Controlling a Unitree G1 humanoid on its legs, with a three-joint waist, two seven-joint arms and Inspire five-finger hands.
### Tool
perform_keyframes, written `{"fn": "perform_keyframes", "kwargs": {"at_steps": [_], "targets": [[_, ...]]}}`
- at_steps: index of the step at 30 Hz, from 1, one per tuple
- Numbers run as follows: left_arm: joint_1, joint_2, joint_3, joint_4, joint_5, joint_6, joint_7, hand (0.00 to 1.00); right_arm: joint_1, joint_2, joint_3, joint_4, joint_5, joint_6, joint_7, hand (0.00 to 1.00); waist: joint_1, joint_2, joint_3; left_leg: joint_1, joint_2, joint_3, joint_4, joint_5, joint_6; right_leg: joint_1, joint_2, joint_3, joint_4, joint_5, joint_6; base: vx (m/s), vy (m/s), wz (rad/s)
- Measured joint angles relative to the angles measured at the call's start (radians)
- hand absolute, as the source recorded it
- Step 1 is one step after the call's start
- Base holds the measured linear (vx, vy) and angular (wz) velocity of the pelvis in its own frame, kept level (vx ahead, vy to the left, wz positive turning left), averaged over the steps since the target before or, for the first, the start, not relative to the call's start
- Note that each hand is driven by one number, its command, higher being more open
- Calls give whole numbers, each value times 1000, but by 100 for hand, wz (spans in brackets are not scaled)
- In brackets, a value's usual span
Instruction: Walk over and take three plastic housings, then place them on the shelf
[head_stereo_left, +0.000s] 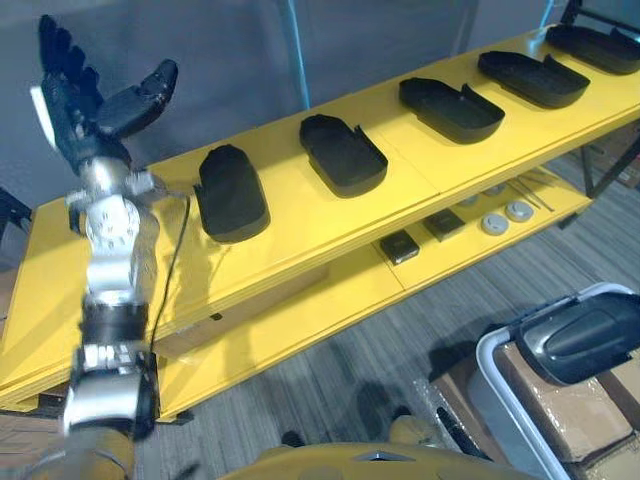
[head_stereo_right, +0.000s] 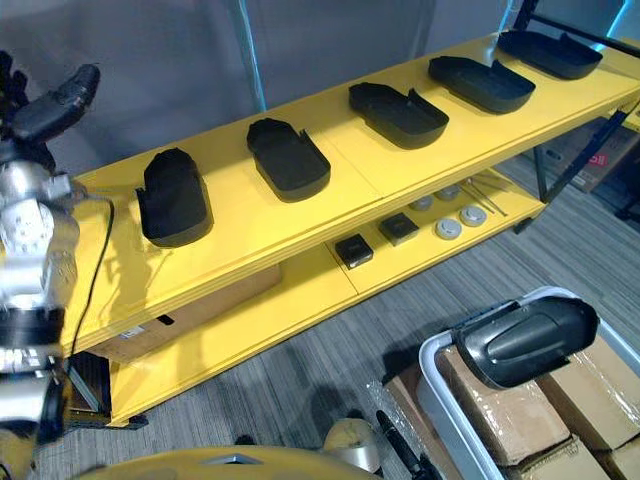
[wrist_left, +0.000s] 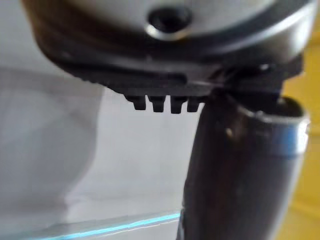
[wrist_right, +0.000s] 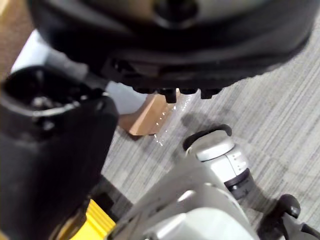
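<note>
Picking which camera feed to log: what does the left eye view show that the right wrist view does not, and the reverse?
Left eye view: the open left hand raised beside the yellow shelf, five black housings along its top, and a sixth housing lying on the grey bin. Right wrist view: the open right hand, holding nothing. Both: grey carpet, a brown box, probably the bin's pale wall.

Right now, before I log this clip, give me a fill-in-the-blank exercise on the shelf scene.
The top level of the yellow shelf carries ___ black housings.
The raised left hand is ___, holding nothing.
Small parts lie on the shelf's ___ level.
Missing words: five; open; lower.
</note>
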Motion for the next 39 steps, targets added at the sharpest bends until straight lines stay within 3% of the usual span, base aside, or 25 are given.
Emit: {"fn": "perform_keyframes", "kwargs": {"at_steps": [1,2,4,5,8,9,16,22,25,29,34,39], "targets": [[79,-59,6,-65,6,-31,-2,100,0,9,-2,0,-2,-11,-2,100,13,-4,-2,-2,-1,-7,0,0,0,4,-1,-7,-2,-1,0,45,-6,31],[228,-158,5,-152,12,-66,-12,100,1,24,-2,0,-8,-21,-5,100,34,-14,-7,-5,-2,-28,1,0,0,19,-2,-26,-9,-4,-1,27,-7,39],[397,-249,5,-186,28,-92,-38,100,5,31,6,0,-56,-31,-16,100,59,-29,-18,-13,-5,-63,4,-1,-1,42,-7,-61,-17,-11,2,21,-10,58],[484,-279,8,-186,43,-101,-46,100,1,32,17,1,-84,-32,-28,100,77,-42,-26,-21,-6,-84,5,-1,-1,47,-8,-80,-19,-15,2,10,-10,55],[594,-292,23,-185,42,-111,-90,100,-9,29,35,-1,-116,-39,-46,100,124,-63,-36,-36,-8,-121,4,6,2,64,-9,-120,-34,-19,-2,-7,-13,42],[658,-281,75,-183,6,-261,-337,100,-116,9,43,-10,-59,-55,-85,100,138,-96,-39,-33,-27,-173,-23,24,6,100,-12,-164,-85,-7,14,4,-2,9],[658,-281,73,-183,6,-261,-337,100,-104,9,42,-10,-53,-55,-78,100,134,-95,-38,-32,-27,-169,-23,22,6,98,-12,-160,-85,-7,13,0,0,-1],[657,-282,25,-183,5,-261,-333,100,-61,21,42,-10,97,-59,0,100,111,-100,-29,-33,-24,-139,-23,17,6,77,-11,-129,-79,-10,9,2,2,-14],[647,-293,-15,-183,6,-261,-331,100,-26,25,40,-43,126,-96,-1,100,108,-98,-26,-32,-22,-99,-23,7,5,57,-11,-88,-68,-4,17,23,17,-39],[639,-312,-26,-258,5,-262,-321,100,77,59,45,-324,75,-175,-105,100,68,-105,-17,-30,-21,-73,-8,-14,4,50,-12,-62,-67,0,19,29,12,-18],[641,-323,-20,-361,6,-286,-303,100,121,62,42,-692,2,-283,-221,100,60,-103,-2,-17,-20,-46,14,-41,4,56,-14,-35,-67,1,20,37,19,-15],[657,-326,-12,-377,6,-294,-303,100,120,62,41,-947,-42,-360,-245,100,60,-99,4,-15,-20,-32,14,-49,2,50,-14,-20,-67,1,20,23,12,-7]]}}
